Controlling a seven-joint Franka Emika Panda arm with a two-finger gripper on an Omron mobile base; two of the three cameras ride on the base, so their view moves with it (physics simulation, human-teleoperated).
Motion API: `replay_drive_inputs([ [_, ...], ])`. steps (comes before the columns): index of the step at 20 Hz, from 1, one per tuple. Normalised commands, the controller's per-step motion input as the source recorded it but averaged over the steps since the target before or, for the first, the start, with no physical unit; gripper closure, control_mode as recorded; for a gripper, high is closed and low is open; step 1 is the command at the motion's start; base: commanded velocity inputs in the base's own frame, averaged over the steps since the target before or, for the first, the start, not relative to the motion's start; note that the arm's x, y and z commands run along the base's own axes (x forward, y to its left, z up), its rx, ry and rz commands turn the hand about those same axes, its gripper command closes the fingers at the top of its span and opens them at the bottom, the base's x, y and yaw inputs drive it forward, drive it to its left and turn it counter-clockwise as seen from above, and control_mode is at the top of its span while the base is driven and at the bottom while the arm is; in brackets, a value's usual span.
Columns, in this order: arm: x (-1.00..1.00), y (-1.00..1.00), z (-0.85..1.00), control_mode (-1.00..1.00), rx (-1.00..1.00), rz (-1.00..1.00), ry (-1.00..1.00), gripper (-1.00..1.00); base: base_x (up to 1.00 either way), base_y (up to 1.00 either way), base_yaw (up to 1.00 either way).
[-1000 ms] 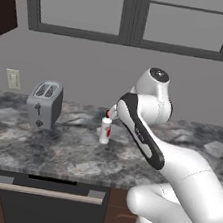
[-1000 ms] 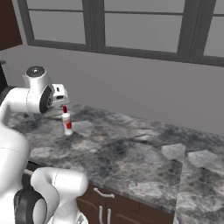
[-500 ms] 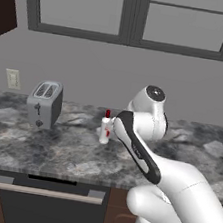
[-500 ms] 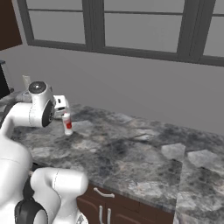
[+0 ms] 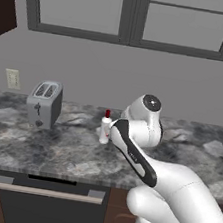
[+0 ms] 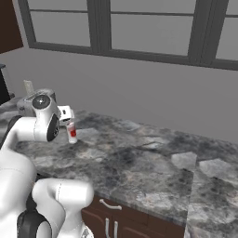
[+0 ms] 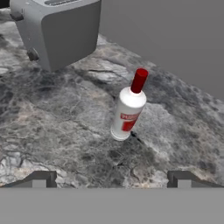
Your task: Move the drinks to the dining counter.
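A drink, a small white bottle with a red cap (image 7: pixel 127 109), stands upright on the marbled worktop (image 7: pixel 52 118), a short way ahead of my gripper (image 7: pixel 113 179). The gripper is open, with its two dark fingertips (image 7: pixel 41 178) spread wide and nothing between them. From the base, the same bottle (image 5: pixel 104 127) (image 6: pixel 72 132) stands right beside the arm's hand, near the grey wall. The dining counter is out of view.
A silver toaster (image 5: pixel 45 103) (image 7: pixel 61 28) stands left of the bottle, with a wall socket (image 5: pixel 11 78) behind it. The windowed wall (image 5: pixel 118 79) backs the worktop. An oven front with a bar handle (image 5: pixel 48 190) sits below the worktop's front edge.
The arm has folded lower and brought the hand down toward the bottle. The bottle and toaster have not moved, and the gripper has stayed open.
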Motion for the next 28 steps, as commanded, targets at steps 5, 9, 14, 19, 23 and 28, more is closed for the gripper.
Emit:
replay_drive_inputs([
  [5, 0.26, 0.01, 0.0, -1.0, 0.0, 0.0, -0.1, -1.0, 0.0, 0.0, 0.0],
  [9, 0.2, 0.0, 0.0, -1.0, 0.0, 0.0, 0.0, -1.0, 0.0, 0.0, 0.0],
  [14, 0.3, 0.0, 0.0, -1.0, 0.0, 0.0, 0.0, -1.0, 0.0, 0.0, 0.0],
  [19, 0.24, 0.0, -0.07, -1.0, 0.0, 0.0, 0.0, -1.0, 0.0, 0.0, 0.0],
  [23, 0.19, 0.0, -0.19, -1.0, 0.0, 0.0, 0.0, -1.0, 0.0, 0.0, 0.0],
  [28, 0.19, 0.04, -0.24, -1.0, 0.03, 0.0, 0.0, -1.0, 0.0, 0.0, 0.0],
])
